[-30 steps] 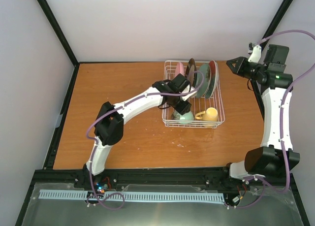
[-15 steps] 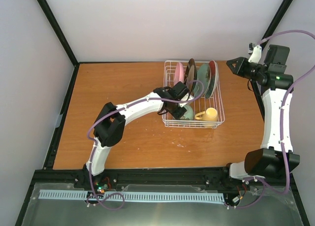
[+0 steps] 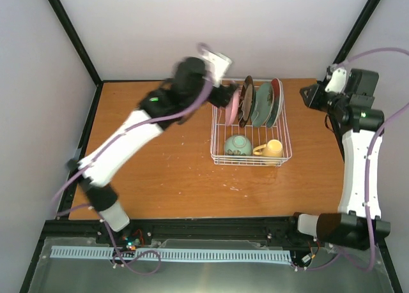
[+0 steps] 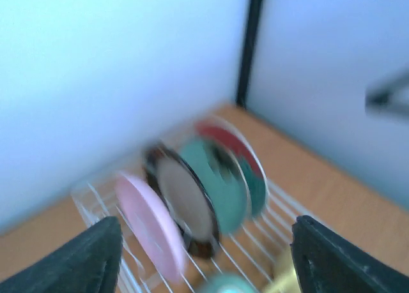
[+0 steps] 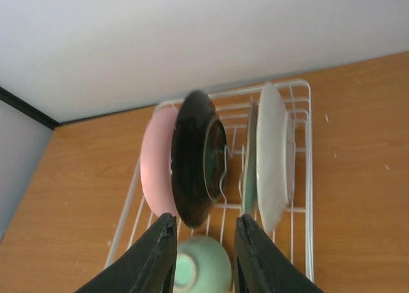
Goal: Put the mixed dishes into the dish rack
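The white wire dish rack [image 3: 284,136] holds four upright plates: pink [image 3: 234,103], dark [image 3: 246,96], mint-green [image 3: 262,105] and red [image 3: 276,101]. In front of them lie the mint-green bowl [image 3: 238,145] and the cream-yellow mug [image 3: 273,149]. My left gripper [image 3: 223,95] hovers, blurred, above the rack's back left corner. Its jaws stand wide open and empty [image 4: 204,267], with the pink plate [image 4: 150,226] and the dark plate [image 4: 185,200] below. My right gripper [image 3: 308,94] hangs right of the rack, slightly open [image 5: 203,261] and empty.
The rack [image 5: 307,178] stands at the back, right of the middle, of the wooden table [image 3: 153,165]. Black frame posts [image 3: 73,37] and pale walls close in the back and sides. The right arm's upright links [image 3: 358,165] stand along the table's right edge.
My left arm has lifted out of the rack's front left, up and back, leaving the bowl there, and its jaws have opened wide. The right gripper has opened a little.
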`<state>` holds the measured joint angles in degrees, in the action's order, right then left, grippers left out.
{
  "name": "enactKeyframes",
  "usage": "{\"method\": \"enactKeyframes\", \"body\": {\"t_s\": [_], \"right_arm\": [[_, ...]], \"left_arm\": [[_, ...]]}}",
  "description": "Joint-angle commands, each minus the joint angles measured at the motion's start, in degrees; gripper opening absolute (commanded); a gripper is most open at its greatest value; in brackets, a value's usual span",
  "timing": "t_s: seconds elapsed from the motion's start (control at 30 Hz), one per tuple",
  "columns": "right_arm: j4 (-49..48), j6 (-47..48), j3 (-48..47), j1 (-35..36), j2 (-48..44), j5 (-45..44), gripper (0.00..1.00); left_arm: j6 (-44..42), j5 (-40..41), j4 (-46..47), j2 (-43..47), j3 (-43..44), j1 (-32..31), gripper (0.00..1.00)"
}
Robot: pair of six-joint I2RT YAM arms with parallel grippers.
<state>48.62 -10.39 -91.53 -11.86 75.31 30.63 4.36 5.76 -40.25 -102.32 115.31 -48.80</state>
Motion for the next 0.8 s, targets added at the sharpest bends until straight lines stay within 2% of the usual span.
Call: {"method": "enactKeyframes", "body": {"t_s": [0.0,0.1,0.27,0.43,0.53,0.77], "right_arm": [[1.06,0.49,9.10,0.25,-7.28,-3.83,0.26],[-1.21,-2.21,16.14,0.24,-11.34,-5.10,0.26],[-5.75,-3.61,25.25,0.18,-17.70,-8.70,0.25],[-8.22,-1.35,29.84,0.23,-24.80,-15.28,0.25],[-8.48,0.75,30.81,0.21,-27.04,-18.87,0.25],[-10.81,4.47,31.70,0.22,-29.23,-24.37,0.26]], "left_arm": [[5.80,3.92,16.95,16.68,-10.67,7.56,0.81],[9.12,1.16,26.53,26.37,-26.07,16.39,0.98],[18.00,-11.06,32.05,34.75,-40.97,30.70,1.00],[26.07,-21.84,38.43,37.34,-52.90,38.00,1.00],[27.76,-26.94,41.68,37.92,-55.50,40.81,1.00],[27.57,-37.01,40.48,36.48,-53.62,50.84,1.00]]}}
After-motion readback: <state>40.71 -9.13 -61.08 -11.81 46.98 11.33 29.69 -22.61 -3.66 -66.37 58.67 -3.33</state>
